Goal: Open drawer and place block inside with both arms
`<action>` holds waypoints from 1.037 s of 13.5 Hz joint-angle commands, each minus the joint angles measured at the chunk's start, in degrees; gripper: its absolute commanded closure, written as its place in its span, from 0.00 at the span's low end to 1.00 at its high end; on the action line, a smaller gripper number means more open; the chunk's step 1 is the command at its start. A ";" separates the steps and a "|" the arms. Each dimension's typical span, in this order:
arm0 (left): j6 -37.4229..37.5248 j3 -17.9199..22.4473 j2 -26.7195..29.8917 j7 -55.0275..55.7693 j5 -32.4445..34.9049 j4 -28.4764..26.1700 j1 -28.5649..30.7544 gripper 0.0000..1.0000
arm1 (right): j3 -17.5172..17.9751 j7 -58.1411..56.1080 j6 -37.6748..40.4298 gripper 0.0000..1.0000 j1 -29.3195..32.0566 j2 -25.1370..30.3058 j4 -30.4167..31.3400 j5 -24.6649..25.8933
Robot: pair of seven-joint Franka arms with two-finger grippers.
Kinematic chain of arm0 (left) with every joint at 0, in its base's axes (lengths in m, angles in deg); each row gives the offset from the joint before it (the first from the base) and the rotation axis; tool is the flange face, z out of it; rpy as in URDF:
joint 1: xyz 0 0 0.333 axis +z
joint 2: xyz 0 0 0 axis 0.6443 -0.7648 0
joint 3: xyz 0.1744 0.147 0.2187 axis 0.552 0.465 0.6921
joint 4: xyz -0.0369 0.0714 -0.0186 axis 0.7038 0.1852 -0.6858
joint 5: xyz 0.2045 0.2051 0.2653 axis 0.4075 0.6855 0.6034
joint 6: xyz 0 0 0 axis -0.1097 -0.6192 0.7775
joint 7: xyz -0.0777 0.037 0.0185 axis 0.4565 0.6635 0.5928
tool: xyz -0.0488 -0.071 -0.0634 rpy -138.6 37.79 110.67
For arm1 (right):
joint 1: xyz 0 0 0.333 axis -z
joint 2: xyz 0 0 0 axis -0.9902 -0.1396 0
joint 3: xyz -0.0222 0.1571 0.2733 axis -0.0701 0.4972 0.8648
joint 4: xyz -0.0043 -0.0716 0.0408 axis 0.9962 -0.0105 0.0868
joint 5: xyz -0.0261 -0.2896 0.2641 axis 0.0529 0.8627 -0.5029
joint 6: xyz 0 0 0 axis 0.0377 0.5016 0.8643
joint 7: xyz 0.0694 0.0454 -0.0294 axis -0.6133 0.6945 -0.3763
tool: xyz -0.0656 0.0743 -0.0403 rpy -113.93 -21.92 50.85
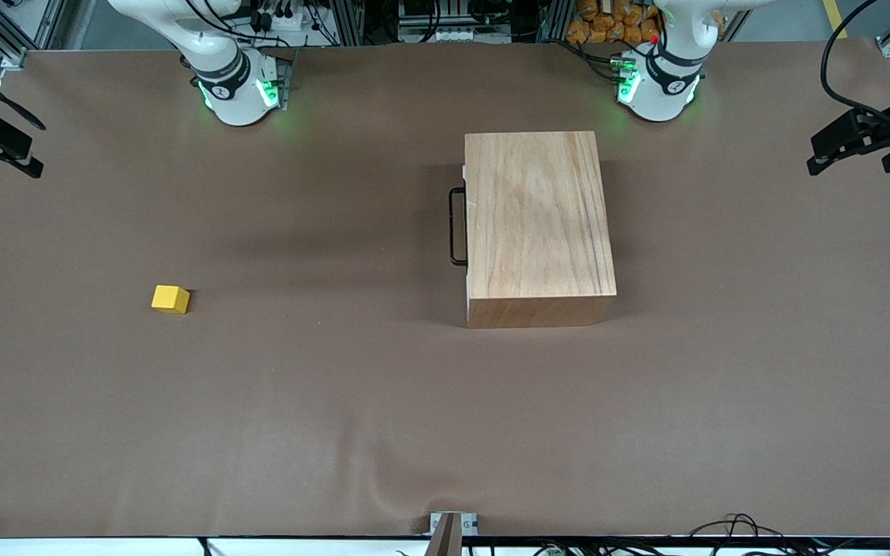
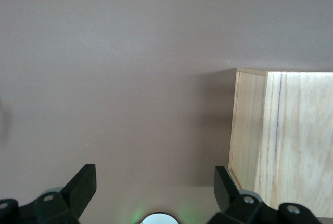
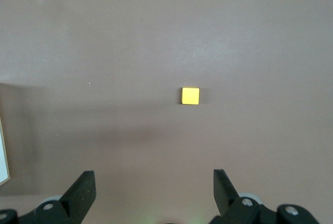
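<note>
A broad table (image 1: pixel 337 401) is filling almost the whole front view, covered in a matte brown sheet that is lying smooth apart from faint ripples near its front edge; along the top edge, grey metal framing, tangled black cables and two white arm bases are showing, both bases glowing green. The light wooden box (image 1: pixel 538 224) is sitting closer to the left arm's base — a plain rectangular block with pale, visible grain and squared edges. The drawer (image 1: pixel 465 232) is sitting shut in it, only a thin white strip of its front showing on the side facing the right arm's end of the table, with a thin black loop handle (image 1: pixel 456 227) standing out from it. The block (image 1: pixel 171 299), a small bright yellow cube with crisp faces, is resting on bare table toward the right arm's end, well apart from the box and nearer the front camera. The left end effector (image 2: pixel 155 187) is hanging open over the table beside a box corner; the right end effector (image 3: pixel 154 187) is hanging open above the table near the block — neither is holding anything.
</note>
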 commanded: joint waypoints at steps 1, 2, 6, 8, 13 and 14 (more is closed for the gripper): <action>0.42 -0.21 -0.60 0.39 0.31 1.32 -0.36 0.00 | 0.65 0.50 0.91 0.00 0.79 -0.55 -1.34 0.83; 0.51 -0.48 -0.69 0.65 0.31 1.32 -0.53 0.00 | 0.65 0.50 0.91 0.00 0.79 -0.55 -1.34 0.83; 0.59 -0.83 -0.60 0.66 0.05 1.58 -0.71 0.00 | 0.65 0.50 0.91 0.00 0.79 -0.55 -1.34 0.83; 0.60 -0.92 -0.95 1.36 0.40 2.63 -1.50 0.00 | 0.65 0.50 0.91 0.00 0.79 -0.55 -1.34 0.83; 0.60 -0.83 -6.12 7.84 0.14 6.66 -7.99 0.00 | 0.56 0.50 0.91 0.00 1.22 -0.55 -1.34 0.74; 0.60 -0.83 -8.23 10.39 0.14 8.42 -10.18 0.00 | 0.56 0.50 1.00 0.00 1.49 -0.55 -1.34 0.74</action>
